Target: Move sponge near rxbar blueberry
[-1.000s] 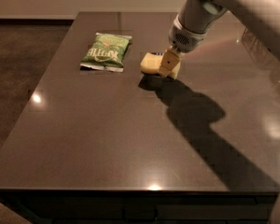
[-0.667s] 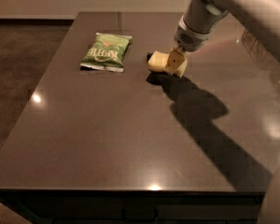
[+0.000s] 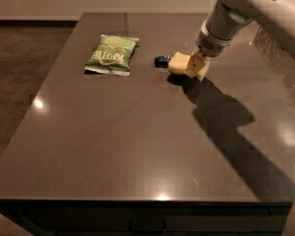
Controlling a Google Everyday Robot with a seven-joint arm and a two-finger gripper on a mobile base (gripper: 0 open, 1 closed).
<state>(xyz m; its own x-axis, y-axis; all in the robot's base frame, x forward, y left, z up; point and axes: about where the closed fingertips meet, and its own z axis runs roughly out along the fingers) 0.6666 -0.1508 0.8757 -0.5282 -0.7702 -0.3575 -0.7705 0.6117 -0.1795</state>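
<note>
Just beside the small dark blue rxbar blueberry (image 3: 162, 60), the gripper (image 3: 195, 64) is opening its jaws to release the pale yellow sponge (image 3: 179, 62), a block tilted over the brown worktop (image 3: 132, 136).

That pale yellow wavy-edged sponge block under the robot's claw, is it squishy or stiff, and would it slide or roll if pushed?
The pale yellow sponge, under the opening gripper beside the small dark blue bar, is probably soft and light, since it looks foamy. Its flat block shape should not roll. On the glossy brown table it might slide easily.
</note>
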